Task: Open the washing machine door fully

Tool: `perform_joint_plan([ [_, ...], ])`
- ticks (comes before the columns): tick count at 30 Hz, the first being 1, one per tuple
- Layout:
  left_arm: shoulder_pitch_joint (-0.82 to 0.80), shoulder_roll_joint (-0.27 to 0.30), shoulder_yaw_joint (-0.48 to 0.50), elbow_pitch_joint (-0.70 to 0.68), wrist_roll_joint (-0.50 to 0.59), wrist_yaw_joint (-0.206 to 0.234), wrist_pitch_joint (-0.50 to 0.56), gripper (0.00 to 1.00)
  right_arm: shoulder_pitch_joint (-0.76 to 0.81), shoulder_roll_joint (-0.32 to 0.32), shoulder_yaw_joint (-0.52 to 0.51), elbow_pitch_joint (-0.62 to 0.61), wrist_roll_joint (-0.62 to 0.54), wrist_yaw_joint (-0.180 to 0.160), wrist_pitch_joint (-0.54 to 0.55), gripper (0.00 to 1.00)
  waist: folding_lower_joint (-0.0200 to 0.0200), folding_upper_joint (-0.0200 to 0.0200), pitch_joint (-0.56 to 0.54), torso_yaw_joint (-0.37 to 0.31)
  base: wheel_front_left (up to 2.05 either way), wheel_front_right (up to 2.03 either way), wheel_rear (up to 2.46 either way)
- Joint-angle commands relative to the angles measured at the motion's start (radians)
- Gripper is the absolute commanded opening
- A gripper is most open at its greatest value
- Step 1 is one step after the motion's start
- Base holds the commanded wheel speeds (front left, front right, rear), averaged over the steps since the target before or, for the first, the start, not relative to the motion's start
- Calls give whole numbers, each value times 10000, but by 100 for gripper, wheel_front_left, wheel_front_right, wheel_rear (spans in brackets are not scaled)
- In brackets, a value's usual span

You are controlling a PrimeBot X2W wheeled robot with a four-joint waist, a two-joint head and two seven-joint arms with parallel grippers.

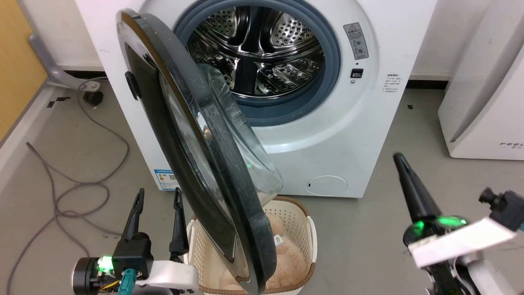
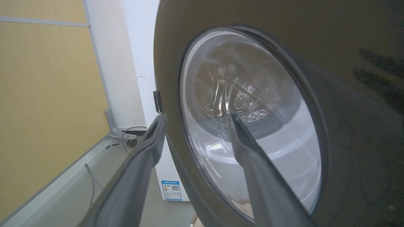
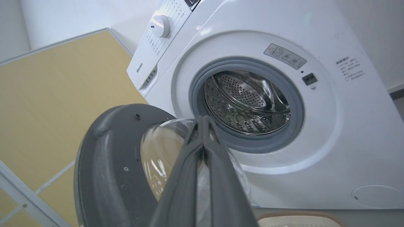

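Note:
The white washing machine (image 1: 327, 135) stands ahead with its steel drum (image 1: 262, 49) exposed. The washing machine door (image 1: 213, 172) hangs about half open, swung out toward me on its left hinge, with the glass bowl (image 1: 241, 143) facing the drum. My left gripper (image 1: 159, 193) is open at the lower left, just outside the door's black ring (image 2: 347, 94), with nothing between its fingers (image 2: 148, 148). My right gripper (image 1: 399, 157) is shut and empty at the lower right, away from the door (image 3: 110, 170) and the machine (image 3: 331, 132).
A cream laundry basket (image 1: 305, 229) with a beige item sits on the floor under the door. Grey cables (image 1: 82, 180) trail across the floor at left. A white slanted appliance (image 1: 487, 94) stands at right. A yellow wall panel (image 2: 47, 110) is on the left.

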State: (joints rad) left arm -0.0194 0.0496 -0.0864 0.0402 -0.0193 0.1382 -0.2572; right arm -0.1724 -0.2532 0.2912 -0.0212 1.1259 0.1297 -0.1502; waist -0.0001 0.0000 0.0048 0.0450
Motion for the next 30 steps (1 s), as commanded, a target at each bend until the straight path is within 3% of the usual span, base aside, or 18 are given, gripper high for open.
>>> perform_joint_plan([
  [1,159,26,23,4,58,34,-46,100,60,-463,276,234,-1205,10,-593,0,1,0,-14,-43,0,0,0],
  [5,197,26,71,-15,60,56,-46,100,176,-467,47,617,-2857,10,-1085,0,1,0,-23,-139,0,0,0],
  [10,243,26,110,-60,53,72,-46,100,612,209,-1183,236,-5269,10,-1110,0,1,0,-7,-234,0,0,0],
  [16,207,24,121,-75,42,50,-46,100,1275,663,-1634,-284,-8010,10,-1113,0,1,0,45,-244,0,0,0],
  [26,205,22,166,-71,47,76,-46,100,2324,1474,-1930,-274,-9825,10,-1114,0,1,0,29,-222,0,0,0],
  [27,210,22,170,-63,50,73,-46,100,2394,1567,-2028,-265,-9977,10,-1114,43,1,0,22,-221,0,0,0],
  [28,213,23,176,-55,53,70,-46,100,2460,1651,-2102,-244,-10104,10,-1114,100,1,0,12,-224,0,0,0],
  [30,213,23,190,-44,55,65,-46,100,2569,1791,-2244,-276,-10316,10,-1114,100,1,0,-6,-217,0,0,0],
])
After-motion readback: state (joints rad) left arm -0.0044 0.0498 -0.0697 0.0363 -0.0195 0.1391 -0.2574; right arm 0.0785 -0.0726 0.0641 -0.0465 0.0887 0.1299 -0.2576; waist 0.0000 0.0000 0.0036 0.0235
